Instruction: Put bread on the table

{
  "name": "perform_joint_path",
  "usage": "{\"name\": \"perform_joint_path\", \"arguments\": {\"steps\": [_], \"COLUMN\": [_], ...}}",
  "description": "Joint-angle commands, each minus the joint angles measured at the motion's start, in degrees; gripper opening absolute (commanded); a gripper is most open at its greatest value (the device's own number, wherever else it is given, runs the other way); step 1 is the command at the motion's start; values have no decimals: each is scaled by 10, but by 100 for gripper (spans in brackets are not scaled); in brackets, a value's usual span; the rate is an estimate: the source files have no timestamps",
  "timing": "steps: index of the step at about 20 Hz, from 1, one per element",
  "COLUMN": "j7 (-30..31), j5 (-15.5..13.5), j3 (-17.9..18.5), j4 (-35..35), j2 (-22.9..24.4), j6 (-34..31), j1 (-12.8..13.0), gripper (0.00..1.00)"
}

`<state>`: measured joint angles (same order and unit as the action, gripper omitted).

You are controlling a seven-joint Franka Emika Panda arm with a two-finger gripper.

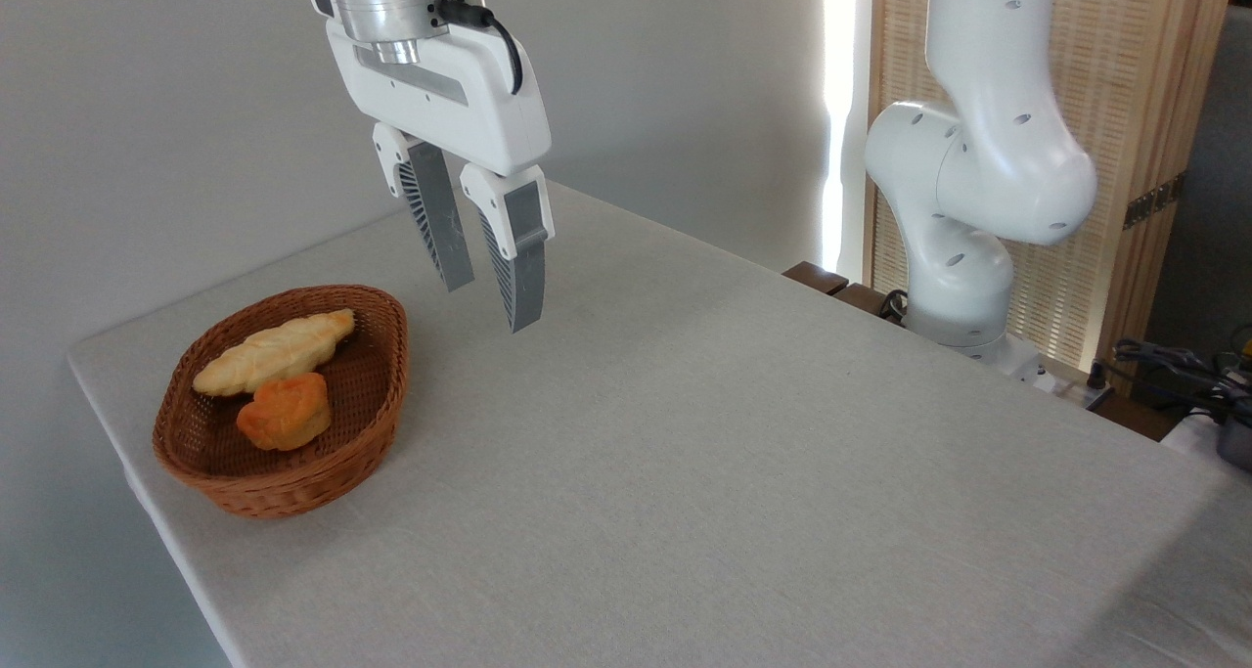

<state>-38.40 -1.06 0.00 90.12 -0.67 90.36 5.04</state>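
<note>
Bench (743, 472): a broad top covered in light grey-beige cloth was seen, bare across its near and right parts.
Wicker basket (367, 409): it was placed near the left edge of the bench, oval and brown.
Bread (285, 412): the small orange bun was found lying in the nearer part of the basket, not yet on the bench.
Braided loaf (274, 352): the pale-yellow loaf was laid just behind the bun, apparently touching it.
Risk, wrong item: the loaf could be clamped or dragged along with the bun, because the two were so close together.
Risk, basket: the rim could be struck or the basket tipped if a descent were made too near its wall.
Tool (492, 306): the two grey ribbed fingers were held apart with nothing between them.
Tool position: it was hung above the bench, right of and beyond the basket, well clear of the bun.
Arm pose: the wrist was pointed downward with a slight tilt; the white arm base was seen at the far right.
</note>
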Motion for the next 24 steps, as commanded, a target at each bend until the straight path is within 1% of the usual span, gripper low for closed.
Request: {"name": "perform_joint_path", "arguments": {"steps": [1,19,22,24], "j7": [-1,-1,-1,0], "j5": [-1,-1,-2,-2], "j3": [-1,-1,-16,-33], "j4": [1,2,2,5], "j2": [4,5,3,0], "j6": [-7,-6,18,63], "j1": [-3,-3,-2,-2], "gripper": [100,100,100,100]}}
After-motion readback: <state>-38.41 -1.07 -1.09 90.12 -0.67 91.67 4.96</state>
